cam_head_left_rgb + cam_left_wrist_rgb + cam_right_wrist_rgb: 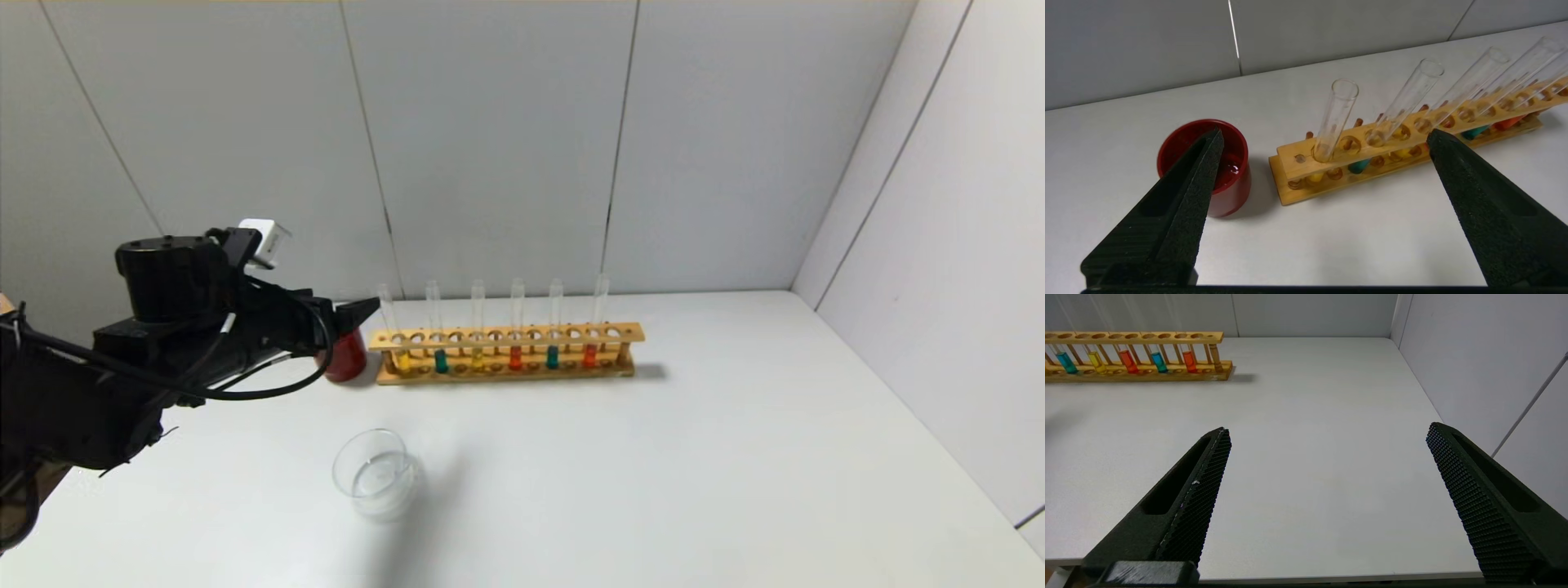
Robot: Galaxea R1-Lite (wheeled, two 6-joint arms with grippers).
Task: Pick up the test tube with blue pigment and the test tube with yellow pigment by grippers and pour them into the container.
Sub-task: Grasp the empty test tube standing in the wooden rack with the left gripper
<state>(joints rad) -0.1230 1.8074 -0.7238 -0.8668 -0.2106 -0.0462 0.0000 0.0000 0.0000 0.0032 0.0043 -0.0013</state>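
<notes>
A: Left gripper [359, 313]?
B: Jaws spread wide, holding nothing — at 9 o'clock from the wooden rack [508, 353], above the dark red cup [346, 357].
A: The tubes?
B: Blue-pigment tube [441, 359] in the rack's 2nd filled slot, the lemon-yellow tube [478, 358] 3rd. Glass container [375, 474] at 7 o'clock from the rack.
A: Right gripper [1327, 433]?
B: Released — over bare table [735, 457].

- We find the dark red cup [346, 357] just beside the wooden rack's [506, 353] left end, crowding that approach.
- The table [694, 457] right of the clear container [375, 474] lies open.
- Tube tops stand exposed above the rack.
</notes>
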